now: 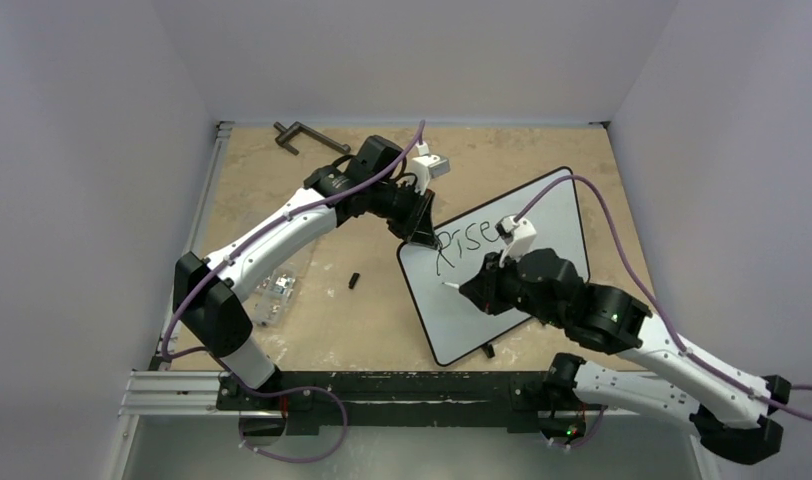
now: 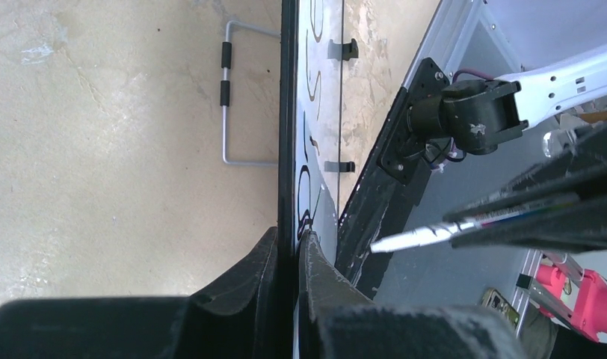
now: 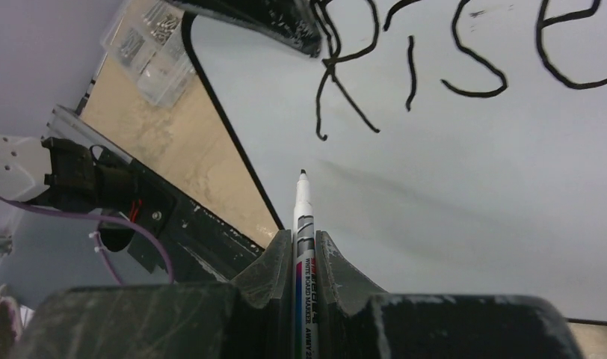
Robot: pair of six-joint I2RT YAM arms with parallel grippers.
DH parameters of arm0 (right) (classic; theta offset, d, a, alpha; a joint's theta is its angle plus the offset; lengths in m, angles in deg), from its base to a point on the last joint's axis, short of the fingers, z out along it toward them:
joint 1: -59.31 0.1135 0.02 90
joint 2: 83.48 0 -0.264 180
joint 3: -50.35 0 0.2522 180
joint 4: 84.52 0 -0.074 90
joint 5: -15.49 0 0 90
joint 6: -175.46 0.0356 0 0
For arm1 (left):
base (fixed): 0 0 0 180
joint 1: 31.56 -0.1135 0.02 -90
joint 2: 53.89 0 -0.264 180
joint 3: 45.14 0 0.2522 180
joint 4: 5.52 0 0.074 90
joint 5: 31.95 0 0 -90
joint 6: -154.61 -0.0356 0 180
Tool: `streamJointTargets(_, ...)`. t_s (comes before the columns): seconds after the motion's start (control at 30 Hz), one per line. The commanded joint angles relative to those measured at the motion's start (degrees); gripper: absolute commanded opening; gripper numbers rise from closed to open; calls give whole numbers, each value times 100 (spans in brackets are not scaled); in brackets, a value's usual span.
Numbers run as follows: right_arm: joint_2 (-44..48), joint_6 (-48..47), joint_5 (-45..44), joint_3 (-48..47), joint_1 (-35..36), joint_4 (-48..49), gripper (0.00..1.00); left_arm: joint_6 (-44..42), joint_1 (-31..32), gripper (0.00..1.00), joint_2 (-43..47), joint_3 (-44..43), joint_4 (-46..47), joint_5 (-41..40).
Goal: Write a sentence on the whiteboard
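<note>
So, left gripper point(image 2: 289, 239) is clamped on the whiteboard point(image 1: 542, 215) edge, right gripper point(image 3: 304, 243) pinches a marker point(image 3: 303, 213) tight, tip below the sentence point(image 3: 465, 52) "Rise".

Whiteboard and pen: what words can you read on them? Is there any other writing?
"Rise": black handwriting on the whiteboard.
"WHITE BOARD MARKER": printed along the barrel of the marker held in the right gripper.
"AWAY": starts a second printed line on the barrel; the rest is cut off.
The small logo higher up the barrel is too blurred to read.
No other writing can be read.
</note>
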Motion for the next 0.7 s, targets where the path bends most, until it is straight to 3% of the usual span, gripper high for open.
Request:
streamJointTargets(0.0, 88, 505, -1352, -76, 996, 195, 0, -147, -163, 0, 28, -109, 411, -709)
streamJointTargets(0.23, -12, 1396, -3338, 91, 2946, -455, 0, -147, -182, 0, -29, -130, 371, -725)
streamJointTargets(0.4, -991, 2503, -4435, -218, 3796, -1502, 0, -141, -199, 0, -31, -129, 370, -713)
streamJointTargets(0.5, -1067, 3179, -4857, -227, 3971, -1948, 0, -138, -203, 0, -22, -111, 385, -717)
streamJointTargets(0.67, -769, 2928, -5088, 53, 3969, -1438, 0, -121, -203, 0, -53, -119, 392, -669)
